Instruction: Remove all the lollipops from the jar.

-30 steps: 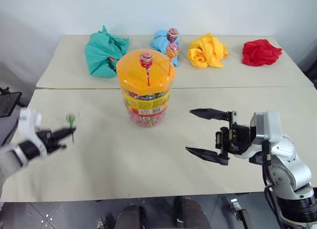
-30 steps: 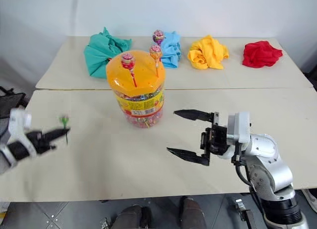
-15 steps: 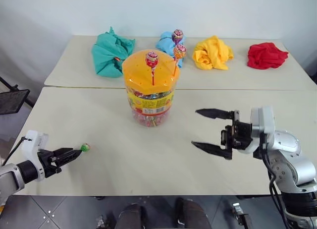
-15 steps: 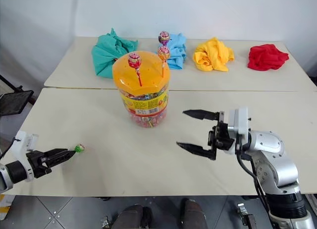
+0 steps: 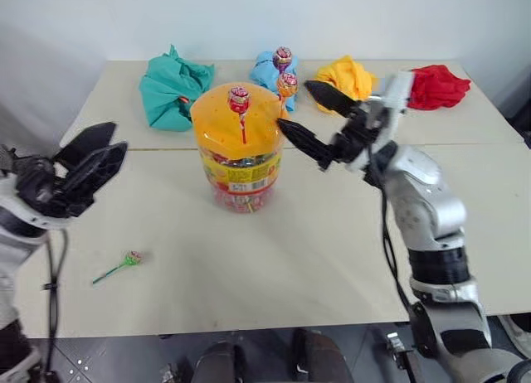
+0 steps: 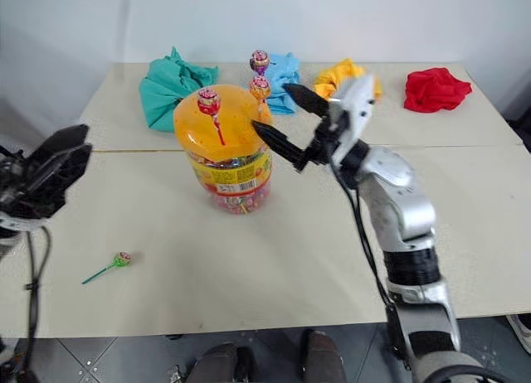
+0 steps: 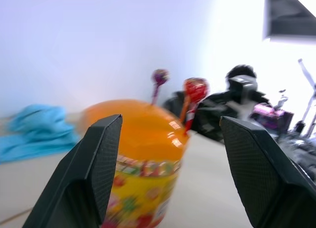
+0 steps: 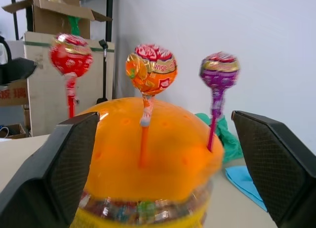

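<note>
1. Vs 1 s ago: green lollipop no longer pinched in L gripper; it lies flat on the table, near the front-left, stick pointing toward the left edge.
2. L gripper has come up and its fingers have spread apart; empty now, raised at the table's left side, aimed at the jar.
3. R gripper has moved from well above the table at right up to lid height, just right of the jar; fingers wide apart as before, holding nothing.
4. Jar unmoved, mid-table, upright. Three lollipops stand in the orange lid: red one, orange one, purple one.
5. R wrist view: the orange and purple heads sit between the spread fingers, orange one about centred; not touching.
6. Green lollipop lies below and in front of L gripper, well apart.
</note>
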Robot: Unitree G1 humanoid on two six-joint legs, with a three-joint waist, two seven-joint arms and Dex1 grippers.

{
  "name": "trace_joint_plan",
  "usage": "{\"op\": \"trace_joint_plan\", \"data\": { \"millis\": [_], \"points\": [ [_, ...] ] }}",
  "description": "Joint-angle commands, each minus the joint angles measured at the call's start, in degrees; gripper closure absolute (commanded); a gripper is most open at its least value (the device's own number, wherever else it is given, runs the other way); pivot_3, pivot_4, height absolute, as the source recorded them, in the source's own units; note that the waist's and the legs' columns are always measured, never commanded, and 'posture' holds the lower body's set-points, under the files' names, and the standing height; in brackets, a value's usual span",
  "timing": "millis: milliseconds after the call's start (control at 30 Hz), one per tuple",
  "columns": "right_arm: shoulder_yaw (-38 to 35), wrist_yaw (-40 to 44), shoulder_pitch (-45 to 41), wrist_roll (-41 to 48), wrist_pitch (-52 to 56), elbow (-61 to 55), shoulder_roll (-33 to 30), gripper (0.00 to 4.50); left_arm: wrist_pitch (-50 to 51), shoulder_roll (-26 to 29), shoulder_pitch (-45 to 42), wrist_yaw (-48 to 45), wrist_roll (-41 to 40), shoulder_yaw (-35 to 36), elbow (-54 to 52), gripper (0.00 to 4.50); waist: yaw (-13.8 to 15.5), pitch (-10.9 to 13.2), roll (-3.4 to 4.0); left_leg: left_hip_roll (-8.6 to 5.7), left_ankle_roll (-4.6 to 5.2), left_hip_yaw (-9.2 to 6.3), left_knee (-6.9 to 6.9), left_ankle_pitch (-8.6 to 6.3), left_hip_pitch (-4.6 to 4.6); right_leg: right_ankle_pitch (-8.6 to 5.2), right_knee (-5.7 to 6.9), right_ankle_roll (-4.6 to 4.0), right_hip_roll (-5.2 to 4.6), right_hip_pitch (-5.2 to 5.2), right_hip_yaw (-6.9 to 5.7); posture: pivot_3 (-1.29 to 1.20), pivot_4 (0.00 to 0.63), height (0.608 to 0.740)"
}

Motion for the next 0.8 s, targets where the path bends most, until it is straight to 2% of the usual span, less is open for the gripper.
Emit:
{"op": "trace_joint_plan", "data": {
  "millis": [33,100,433,700,800],
  "points": [
    [-0.16,-0.16,-0.11,-1.59,-0.37,0.16,0.67,0.41,-1.29,0.82,0.72,0.15,-0.73,0.35,-1.48,1.11,-0.22,-0.01,-0.03,0.02,-0.02,0.0,0.0,-0.02,-0.01,0.0,-0.01,-0.01,0.07,0.0,0.01,0.0,0.15,0.74],
    [0.02,0.97,0.37,-1.33,-0.31,-0.34,0.98,0.91,-1.02,0.82,1.42,-0.12,-1.47,0.19,-1.44,1.11,-0.25,-0.02,-0.03,0.03,-0.01,0.02,0.0,-0.04,-0.01,-0.01,-0.13,-0.01,0.1,-0.01,0.06,0.0,0.15,0.74],
    [-1.57,3.53,-0.14,0.26,-0.56,-1.17,2.2,4.44,-3.07,0.27,3.15,-3.12,-0.97,0.18,1.09,1.11,-0.29,-0.02,-0.03,0.32,-0.1,0.13,0.02,-0.05,0.01,-0.02,-0.3,-0.04,0.36,0.01,0.17,0.0,0.15,0.74],
    [-6.94,5.34,-0.16,5.4,-2.31,-1.82,2.71,4.48,-4.9,-0.16,2.87,-6.1,-0.85,0.86,4.49,1.11,-0.22,-0.02,-0.03,0.31,-0.12,0.14,0.02,-0.07,0.0,-0.02,-0.33,-0.04,0.39,0.01,0.16,0.0,0.15,0.74],
    [-14.82,5.03,1.28,9.53,1.06,-0.73,-3.56,4.48,-4.42,1.64,3.89,-10.0,-0.19,-0.03,5.33,1.11,0.06,-0.01,-0.03,0.31,-0.12,0.12,0.02,-0.08,-0.02,-0.02,-0.34,-0.04,0.37,0.02,0.16,0.0,0.15,0.74]
  ]
}}
